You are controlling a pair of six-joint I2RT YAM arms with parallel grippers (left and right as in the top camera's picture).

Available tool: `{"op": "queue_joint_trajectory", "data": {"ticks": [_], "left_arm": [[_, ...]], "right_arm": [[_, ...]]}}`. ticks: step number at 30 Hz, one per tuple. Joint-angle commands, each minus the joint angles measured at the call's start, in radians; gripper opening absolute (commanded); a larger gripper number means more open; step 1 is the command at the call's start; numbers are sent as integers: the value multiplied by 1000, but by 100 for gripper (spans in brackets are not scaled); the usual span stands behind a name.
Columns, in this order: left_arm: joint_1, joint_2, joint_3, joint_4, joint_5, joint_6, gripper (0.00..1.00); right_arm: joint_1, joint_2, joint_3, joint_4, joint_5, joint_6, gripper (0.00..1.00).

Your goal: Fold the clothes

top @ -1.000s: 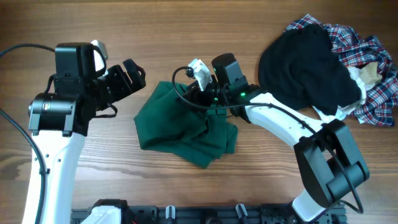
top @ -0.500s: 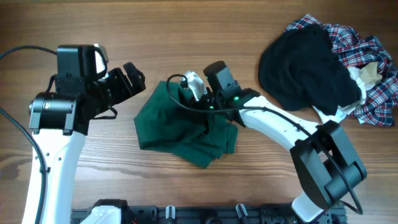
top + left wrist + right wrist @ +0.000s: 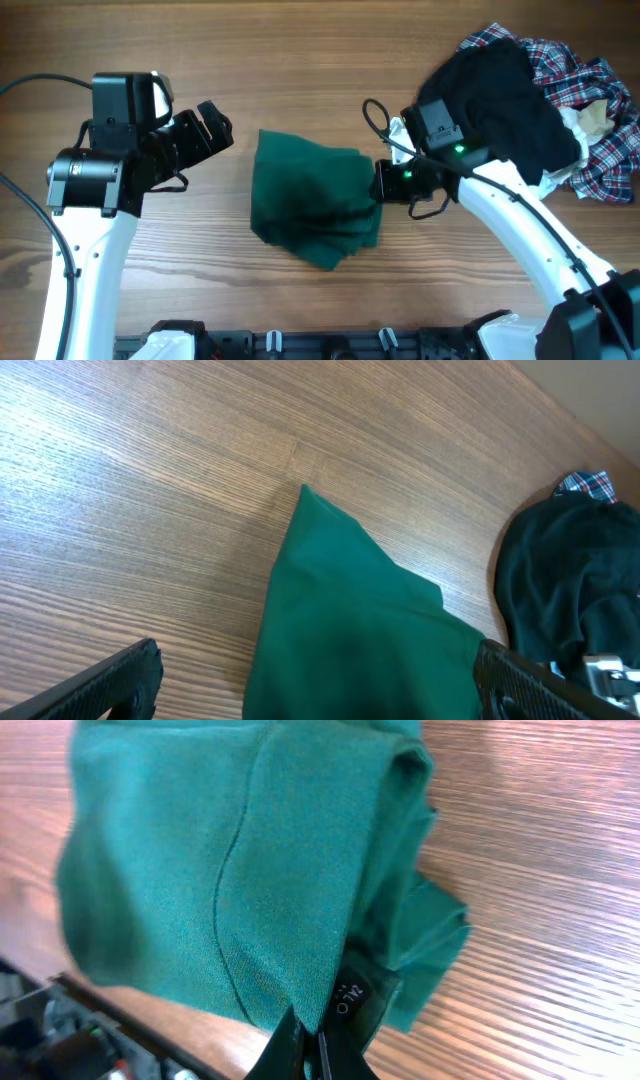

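Observation:
The dark green clothes [image 3: 312, 198] lie bunched in a rough rectangle at the middle of the table. My right gripper [image 3: 383, 184] is at their right edge, shut on the cloth. In the right wrist view its fingertips [image 3: 312, 1050] pinch a hemmed green edge [image 3: 250, 880] beside a small black label [image 3: 347, 999]. My left gripper [image 3: 214, 124] hovers open to the left of the clothes, touching nothing. The left wrist view shows its two fingers [image 3: 112, 678] wide apart with the green cloth [image 3: 350, 615] below and between them.
A black garment [image 3: 495, 95] lies heaped at the back right, over a red-blue-white plaid shirt [image 3: 592, 85]. Both also show at the right of the left wrist view, the black garment [image 3: 560, 585] nearest. The wooden table [image 3: 300, 50] stretches behind the clothes.
The right gripper shut on the green cloth and swept right, drawing a layer over. The clothes now sit narrower and further right. The left arm has stayed put.

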Motion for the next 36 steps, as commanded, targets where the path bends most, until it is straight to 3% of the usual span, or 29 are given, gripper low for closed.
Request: {"op": "queue_joint_trajectory", "data": {"ticks": [1,2,3,4,6,8,10,13,14,18,23,27,36], "left_arm": [[8,4,3,1,-13,20,100],[8,4,3,0,-13,20,100],[8,4,3,-2,-13,20,100],[8,4,3,-3,-13,20,100],[8,4,3,-3,-13,20,100],[8,4,3,-6,-13,20,100],[8,4,3,-8,-13,20,100],[8,4,3,-14,-17,20,100],[8,4,3,-19,-33,20,100],[8,4,3,-24,-51,20,100],[8,4,3,-25,-51,19,100],[8,4,3,-36,-51,19,100],[8,72,3,-44,-49,19,100]], "right_arm": [[-2,2,-92,28,80,4,4],[-2,2,-132,37,80,3,17],[-2,2,-163,40,80,-6,55],[-2,2,-175,39,75,-27,64],[-2,-5,-167,49,60,-64,68],[-2,-55,-97,64,43,-75,67],[-2,-92,-48,90,3,-87,59],[-2,-122,-16,184,-43,-93,11],[-2,-116,-16,226,-65,-90,4],[13,-53,-17,347,-70,-89,4],[91,168,-17,498,-121,3,5],[134,303,-52,462,-179,111,4],[128,298,-85,472,-164,155,4]]}}
